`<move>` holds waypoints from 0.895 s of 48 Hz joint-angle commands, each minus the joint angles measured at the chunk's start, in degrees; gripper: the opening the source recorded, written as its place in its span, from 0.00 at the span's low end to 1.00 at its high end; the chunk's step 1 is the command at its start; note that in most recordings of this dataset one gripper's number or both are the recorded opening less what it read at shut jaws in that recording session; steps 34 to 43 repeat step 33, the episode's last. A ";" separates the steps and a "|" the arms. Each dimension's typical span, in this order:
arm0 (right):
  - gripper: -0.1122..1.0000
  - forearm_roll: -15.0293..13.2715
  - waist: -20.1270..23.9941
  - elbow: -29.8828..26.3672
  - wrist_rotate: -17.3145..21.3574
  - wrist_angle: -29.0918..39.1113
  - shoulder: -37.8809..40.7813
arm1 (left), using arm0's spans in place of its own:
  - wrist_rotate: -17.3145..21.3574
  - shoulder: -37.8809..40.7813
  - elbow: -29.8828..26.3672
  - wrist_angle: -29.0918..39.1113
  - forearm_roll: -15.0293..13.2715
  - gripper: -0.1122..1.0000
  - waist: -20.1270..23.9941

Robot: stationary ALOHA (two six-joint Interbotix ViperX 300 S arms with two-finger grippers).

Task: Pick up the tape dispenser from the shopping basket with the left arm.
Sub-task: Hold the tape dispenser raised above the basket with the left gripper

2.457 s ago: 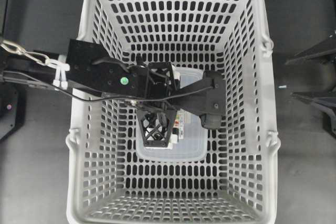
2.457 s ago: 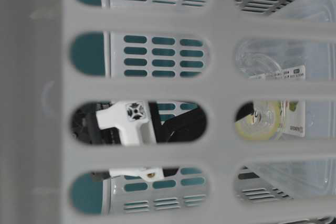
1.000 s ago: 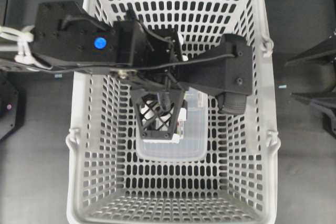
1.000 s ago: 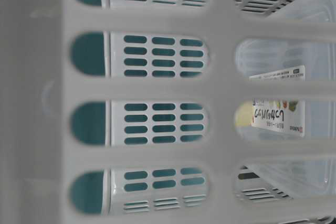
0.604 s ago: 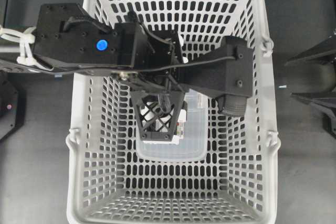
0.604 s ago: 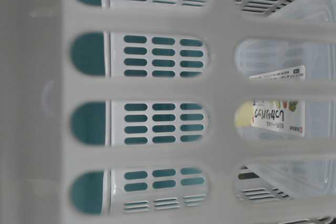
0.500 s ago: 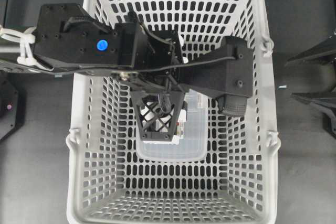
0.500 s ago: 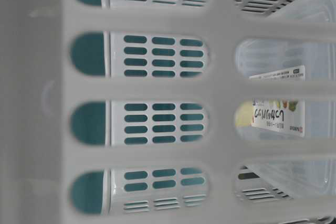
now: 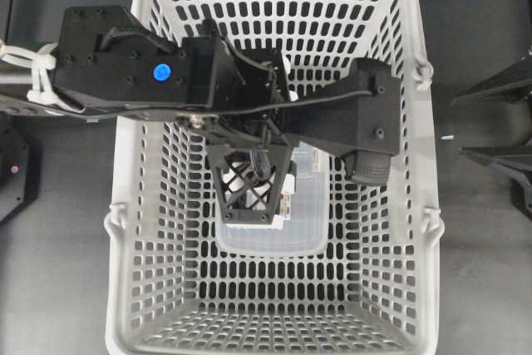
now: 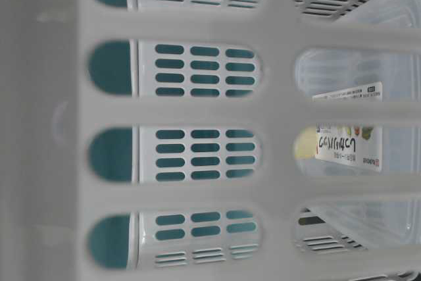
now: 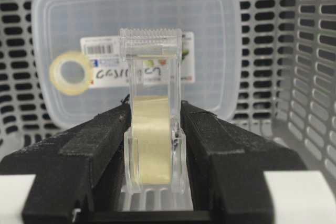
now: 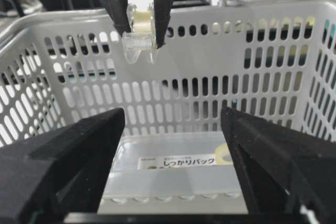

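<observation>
White label (image 12: 178,161) on clear plastic box (image 12: 168,174) read "しっかりパック"; barcode on label (image 11: 101,49), digits illegible.

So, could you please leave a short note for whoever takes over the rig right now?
Left gripper: shut on the tape dispenser, one finger on each flat side.
Right gripper: open, holding nothing, outside the shopping basket and facing it.
The dispenser hangs clear of the basket floor, near rim height in the right wrist view. A translucent lidded box lies on the floor beneath it.
Done: the dispenser is grasped and lifted.
Left: probably nothing beyond keeping the grip and carrying it fully clear of the basket, if that is wanted.
</observation>
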 commanded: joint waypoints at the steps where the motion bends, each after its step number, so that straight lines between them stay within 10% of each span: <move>1: 0.74 0.09 0.00 -1.05 0.09 -0.35 0.35 | 0.09 -1.05 -0.26 -0.18 0.26 0.37 -0.44; 43: 0.74 0.09 0.00 -1.05 0.09 -0.35 0.44 | 0.09 -1.05 0.26 -0.18 0.18 0.37 -0.70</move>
